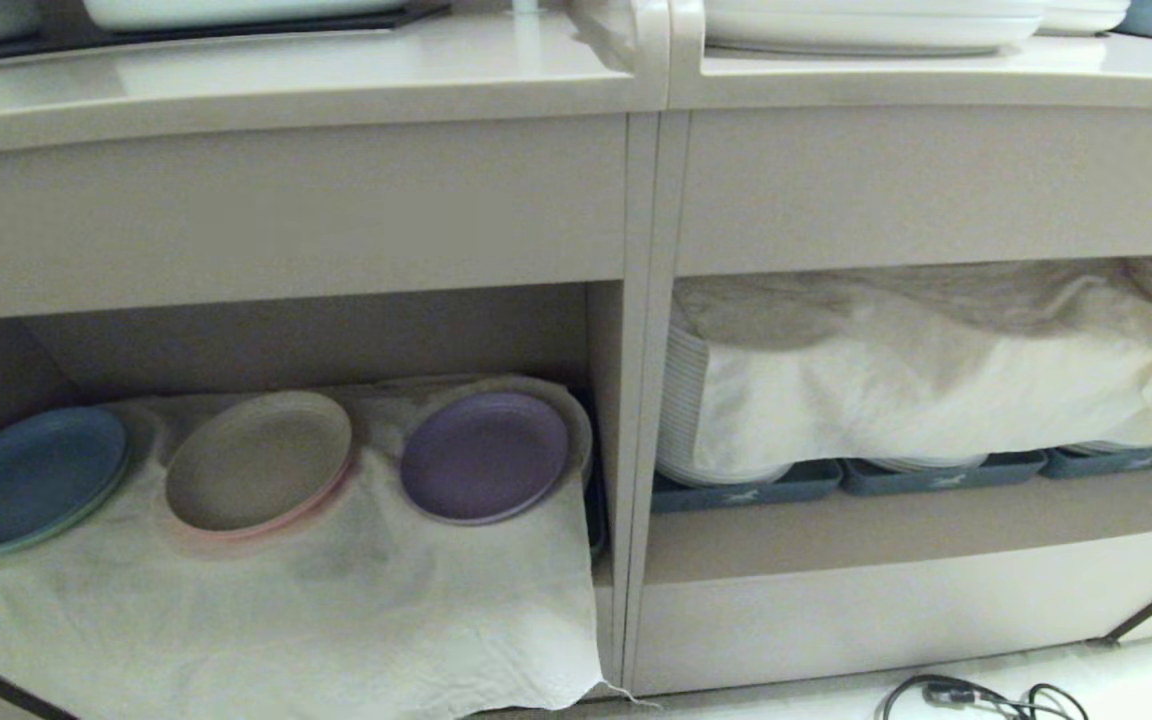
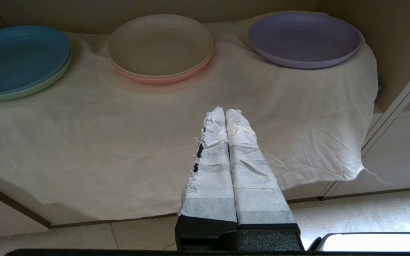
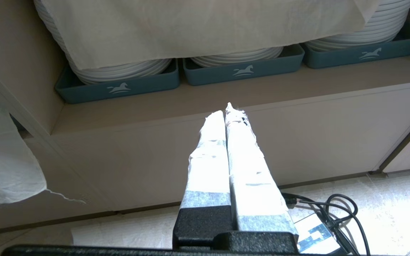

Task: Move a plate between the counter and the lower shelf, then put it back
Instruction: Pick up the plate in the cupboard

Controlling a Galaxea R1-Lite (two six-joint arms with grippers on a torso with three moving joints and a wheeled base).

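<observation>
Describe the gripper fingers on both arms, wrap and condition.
Left gripper: two long tapered fingers wrapped in white tape, frayed along one edge with black showing through, on a black textured base. Right gripper: same white-taped tapered fingers, tips frayed, same black base. No arm cables or markings visible.

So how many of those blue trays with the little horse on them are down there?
3, side by side on the right-hand compartment's shelf, each holding stacked white plates under a cloth: left tray, middle tray, right tray. More could sit hidden beyond the view's edge.
</observation>
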